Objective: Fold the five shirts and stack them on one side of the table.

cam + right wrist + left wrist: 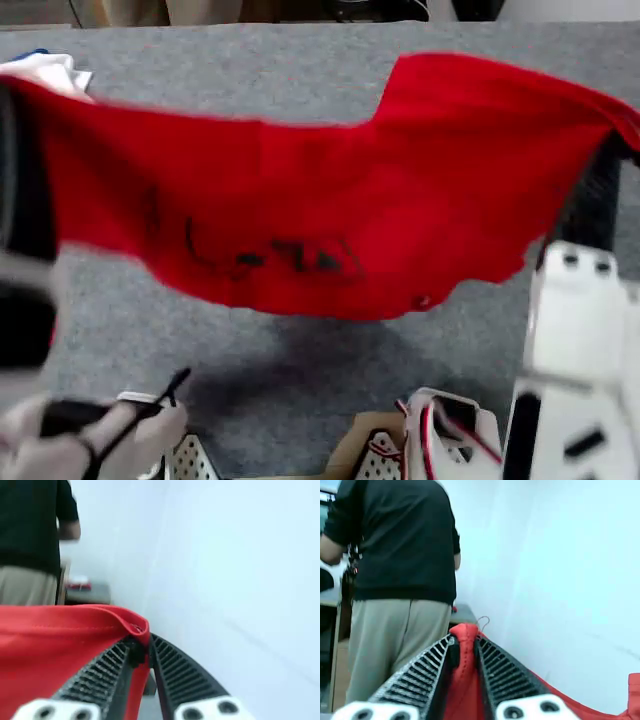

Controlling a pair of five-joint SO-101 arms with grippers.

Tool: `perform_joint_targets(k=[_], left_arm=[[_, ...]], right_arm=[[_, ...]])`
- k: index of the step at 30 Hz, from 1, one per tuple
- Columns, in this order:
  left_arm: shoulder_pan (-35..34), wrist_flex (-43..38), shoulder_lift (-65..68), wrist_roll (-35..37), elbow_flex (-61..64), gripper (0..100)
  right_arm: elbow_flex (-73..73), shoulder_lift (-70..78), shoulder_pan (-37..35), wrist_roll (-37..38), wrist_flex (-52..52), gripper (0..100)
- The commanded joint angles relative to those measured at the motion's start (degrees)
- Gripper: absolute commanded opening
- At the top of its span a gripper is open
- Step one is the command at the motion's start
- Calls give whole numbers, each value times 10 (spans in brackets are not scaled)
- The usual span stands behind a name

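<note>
The red shirt (pixel 330 220) I hold hides much of the surface (pixel 450 340) and part of a white cloth (pixel 48 70), which the edge also cuts. The shirt's dark print (pixel 270 255) is too smeared to read. My fingers (pixel 420 674) run off the edge.

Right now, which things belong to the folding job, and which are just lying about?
Job: red shirt, clamped in left pincer and right pincer; white cloth, far corner, likely another shirt.
Lying about: brown card, black cable, near edge.
</note>
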Motion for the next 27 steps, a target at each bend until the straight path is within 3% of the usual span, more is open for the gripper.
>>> perform_joint_targets(k=[1,13,22,27], left_arm=[[-6,6,-71,-8,118,19],[-5,5,-333,-11,615,19],[-6,-6,-364,-11,776,20],[-47,-113,-365,-11,869,20]], right_arm=[[-14,-29,-1,-2,-29,4],[1,-42,0,-1,-118,4],[58,19,-3,0,-144,4],[146,30,-5,1,-145,4]])
